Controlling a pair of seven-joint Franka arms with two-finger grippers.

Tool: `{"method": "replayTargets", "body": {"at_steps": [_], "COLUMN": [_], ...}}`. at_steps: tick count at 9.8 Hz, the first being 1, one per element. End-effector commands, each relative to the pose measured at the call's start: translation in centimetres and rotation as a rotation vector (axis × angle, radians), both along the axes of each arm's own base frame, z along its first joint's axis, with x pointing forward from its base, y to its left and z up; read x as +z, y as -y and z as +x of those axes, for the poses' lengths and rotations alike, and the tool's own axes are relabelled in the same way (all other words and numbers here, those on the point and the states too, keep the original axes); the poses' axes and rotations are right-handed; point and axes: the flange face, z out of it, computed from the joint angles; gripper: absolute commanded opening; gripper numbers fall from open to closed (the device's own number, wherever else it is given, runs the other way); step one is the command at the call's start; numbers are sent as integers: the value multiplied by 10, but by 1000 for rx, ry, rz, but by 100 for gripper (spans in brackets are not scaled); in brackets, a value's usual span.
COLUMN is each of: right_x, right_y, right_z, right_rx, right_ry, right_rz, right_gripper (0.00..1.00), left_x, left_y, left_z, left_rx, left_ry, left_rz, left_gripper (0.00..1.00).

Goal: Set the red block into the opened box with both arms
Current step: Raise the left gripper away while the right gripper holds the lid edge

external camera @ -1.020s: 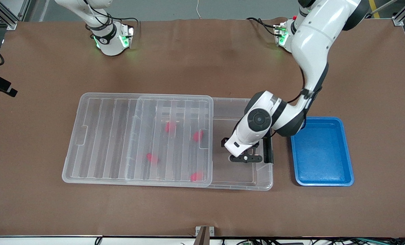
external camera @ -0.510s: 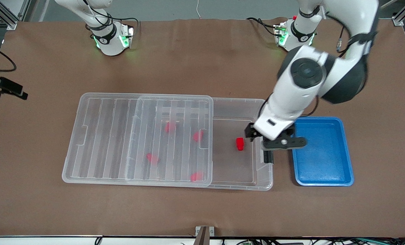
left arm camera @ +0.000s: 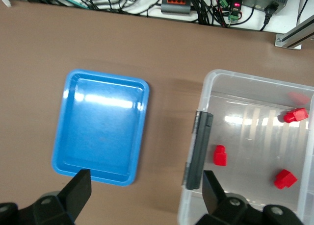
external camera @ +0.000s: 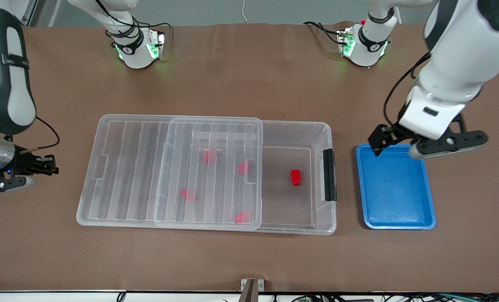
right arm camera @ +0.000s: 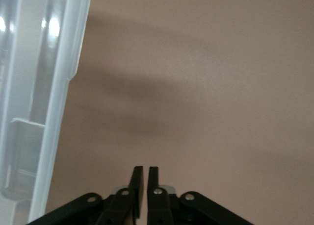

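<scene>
The small red plastic block (external camera: 295, 177) lies in the clear plastic box (external camera: 323, 126); left gripper (external camera: 425, 142) spread empty over the blue tray (external camera: 428, 201), right gripper (external camera: 48, 164) pinched empty beside the ribbed clear lid (external camera: 91, 167). Next, likely sliding it closed.

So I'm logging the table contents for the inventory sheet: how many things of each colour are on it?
Red blocks: 5, one in the open part of the box, four under the lid
Clear box: 1
Clear lid: 1
Blue tray: 1
Total: 8
</scene>
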Motion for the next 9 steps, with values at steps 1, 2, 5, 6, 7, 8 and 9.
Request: {"method": "replayTargets", "body": {"at_steps": [1,2,5,6,7,8,9], "right_x": [-11,-21,-25,-30,-32,-34,-35], "right_y": [-36,-52,-97,-115,-136,-160,-177], "right_z": [-7,-5,-3,-2,-2,-1,1], "right_rx": [46,56,87,86,74,70,65], "right_ry": [5,9,7,1,-4,-9,-3], "right_rz": [43,56,88,117,126,135,139], "right_gripper": [0,0,0,0,0,0,0], "left_x": [1,5,17,17,18,15,13], "left_y": [-18,-23,-71,-93,-104,-107,-111], "left_z": [-12,-19,-40,-57,-67,-78,-83], "left_rx": [-111,-108,-120,-137,-130,-128,-146], "left_ry": [-61,-90,-152,-174,-182,-193,-202], "left_rz": [41,49,38,5,-6,-3,-1], "left_gripper": [100,100,100,100,100,100,100]}}
